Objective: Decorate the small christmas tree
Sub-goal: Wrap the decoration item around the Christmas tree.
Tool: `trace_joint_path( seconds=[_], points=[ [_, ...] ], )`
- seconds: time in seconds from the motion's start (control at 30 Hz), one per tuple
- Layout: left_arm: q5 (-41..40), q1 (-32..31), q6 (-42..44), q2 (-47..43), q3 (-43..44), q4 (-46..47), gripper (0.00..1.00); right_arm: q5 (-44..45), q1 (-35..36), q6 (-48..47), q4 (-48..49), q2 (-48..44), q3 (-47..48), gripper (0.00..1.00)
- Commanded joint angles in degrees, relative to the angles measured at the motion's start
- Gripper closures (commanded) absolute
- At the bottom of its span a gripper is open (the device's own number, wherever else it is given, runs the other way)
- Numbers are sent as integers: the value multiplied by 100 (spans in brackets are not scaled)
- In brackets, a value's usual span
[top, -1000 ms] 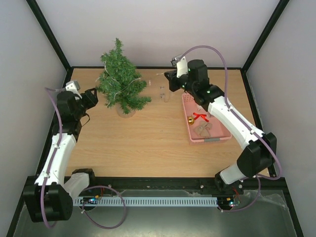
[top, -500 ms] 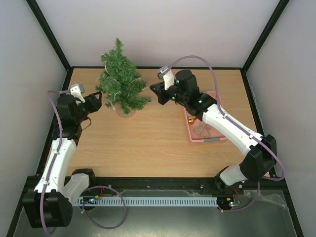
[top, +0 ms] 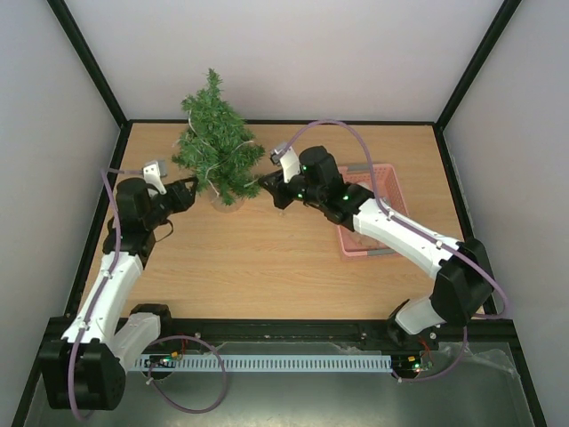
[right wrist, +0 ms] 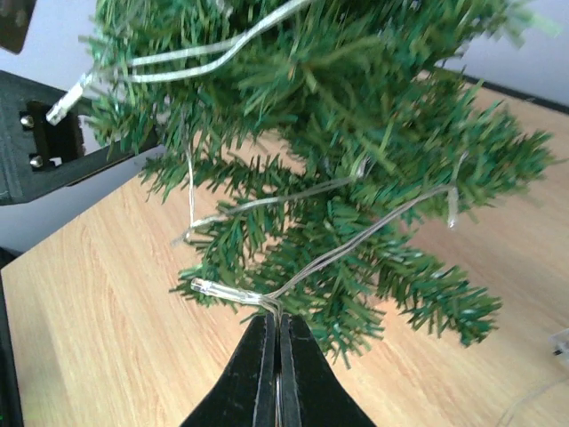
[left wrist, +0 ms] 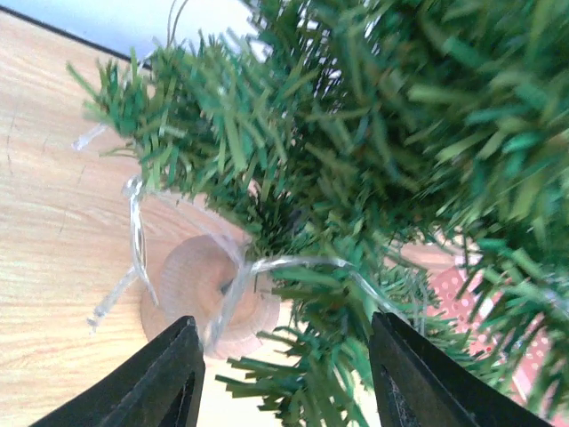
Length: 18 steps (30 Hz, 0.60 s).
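right gripper (right wrist: 278, 318) with light string (right wrist: 356, 245) nearer small christmas tree (top: 218, 151)

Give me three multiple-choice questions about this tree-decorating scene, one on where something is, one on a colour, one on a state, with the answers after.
1. Where on the table does the small christmas tree stand?
A. rear left
B. front right
C. inside the basket

2. What colour is the basket?
A. blue
B. pink
C. yellow

3. How is the right end effector?
A. wide open
B. shut on the tree's base
C. shut on the light string

Answers:
1 A, the top view shows it near the far left corner.
2 B, its wall is plainly pink.
3 C, the right wrist view shows the jaws pressed together on the clear string.
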Motion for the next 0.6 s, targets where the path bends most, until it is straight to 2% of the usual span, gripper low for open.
trace_joint_path(
  seconds=[0.0,0.1,0.57],
  points=[
    [307,-7,-254,-35,-295,401,48,78,117,227,380,-53,-298,98],
    [538,-8,-402,-23,-344,413,49,89,114,269,473,-168,-510,98],
    [606,-69,-621,-409,-361,333,53,-126,211,973,1377,2,-1195,98]
  ],
)
